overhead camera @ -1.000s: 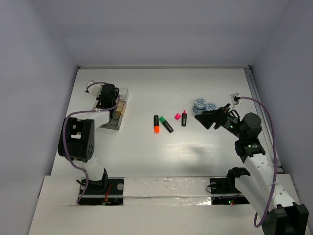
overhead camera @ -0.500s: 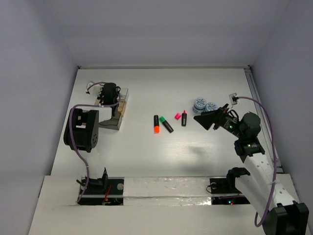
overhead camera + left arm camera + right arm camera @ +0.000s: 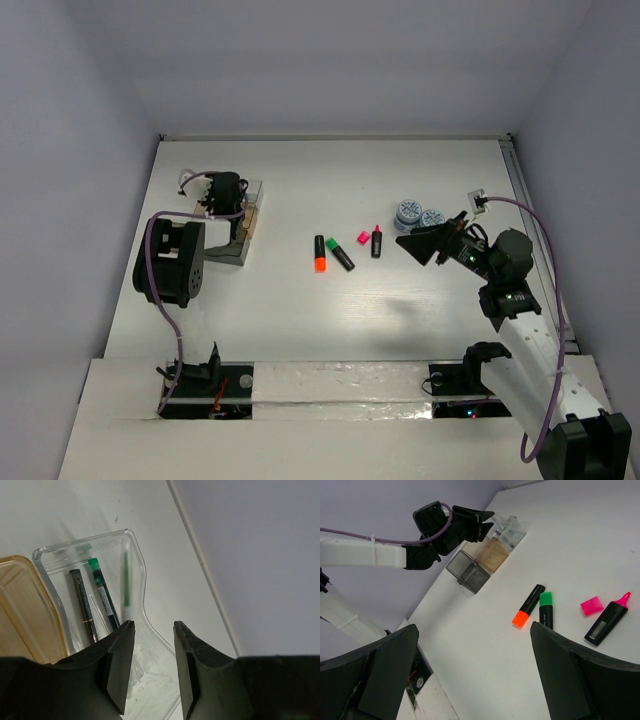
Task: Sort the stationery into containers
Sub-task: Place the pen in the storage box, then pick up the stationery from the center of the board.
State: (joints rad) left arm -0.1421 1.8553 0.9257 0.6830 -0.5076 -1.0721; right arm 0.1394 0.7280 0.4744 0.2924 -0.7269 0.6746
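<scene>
The containers stand at the far left; my left gripper hangs open and empty over their far end. In the left wrist view the clear box holds two thin pens, just ahead of the gripper. An orange-ended marker, a green-ended marker, a tiny pink piece and a pink-ended marker lie mid-table. Two blue-white discs sit right of them. My right gripper is wide open and empty, held above the table beside the discs; the markers show between its fingers.
A tan compartment adjoins the clear box. The enclosure's back wall rises just beyond the containers. A raised rail runs along the table's right edge.
My left gripper has sunk slightly over the far end of the containers. The right arm and the markers have not moved.
</scene>
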